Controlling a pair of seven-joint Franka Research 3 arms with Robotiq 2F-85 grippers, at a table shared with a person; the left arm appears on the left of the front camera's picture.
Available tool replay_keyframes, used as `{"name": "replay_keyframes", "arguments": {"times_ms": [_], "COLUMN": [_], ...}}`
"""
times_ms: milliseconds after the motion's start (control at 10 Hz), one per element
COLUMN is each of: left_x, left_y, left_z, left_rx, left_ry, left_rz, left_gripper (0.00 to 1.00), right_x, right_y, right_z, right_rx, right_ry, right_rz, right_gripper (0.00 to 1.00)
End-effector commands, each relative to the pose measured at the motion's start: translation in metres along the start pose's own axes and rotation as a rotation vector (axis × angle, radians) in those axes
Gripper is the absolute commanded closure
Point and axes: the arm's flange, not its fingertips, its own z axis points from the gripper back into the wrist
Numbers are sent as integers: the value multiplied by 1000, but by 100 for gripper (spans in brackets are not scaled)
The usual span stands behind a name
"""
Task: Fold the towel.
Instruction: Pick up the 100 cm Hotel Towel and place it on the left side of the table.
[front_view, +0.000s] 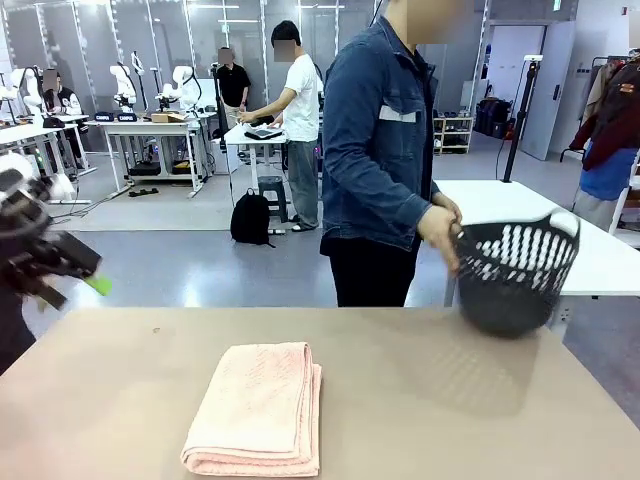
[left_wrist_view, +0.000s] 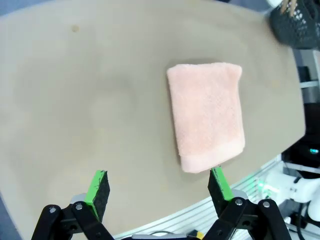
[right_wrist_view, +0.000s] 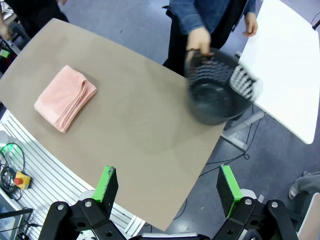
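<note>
Folded towel (front_view: 256, 408) lengthwise toward person

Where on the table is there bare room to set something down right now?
The table is bare left of the folded towel, and between the towel and the person's side. To its right is bare too, but the far right corner is crowded: the person's hand holds the basket there. Both grippers, left and right, hang open, off the surface.

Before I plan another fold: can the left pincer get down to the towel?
Probably yes. The left pincer hangs open above the table, and the folded towel lies bare ahead of it. The person's hand is off at the basket.
</note>
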Motion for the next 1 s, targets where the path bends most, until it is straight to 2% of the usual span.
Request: {"name": "replay_keyframes", "arguments": {"times_ms": [0, 100, 300, 400, 600, 700, 900], "left_x": [4, 3, 4, 7, 9, -4, -4], "left_y": [1, -1, -12, -15, -18, -20, -20], "left_z": [-43, -73, -116, -128, -141, -125, -125], "left_rx": [-84, -171, -188, -208, -232, -197, -197], "left_ry": [-8, 0, -25, -4, 18, 27, 27], "left_rz": [3, 24, -13, -27, -52, -10, -10], "left_gripper": [0, 0, 0, 0, 0, 0, 0], "right_x": [0, 0, 0, 0, 0, 0, 0], "right_y": [-1, -1, -1, -1, -1, -1, -1], "right_z": [1, 1, 1, 1, 1, 1, 1], "right_rx": [2, 2, 2, 2, 2, 2, 2], "right_ry": [5, 5, 5, 5, 5, 5, 5], "right_rz": [7, 7, 7, 7, 7, 7, 7], "right_gripper": [0, 0, 0, 0, 0, 0, 0]}}
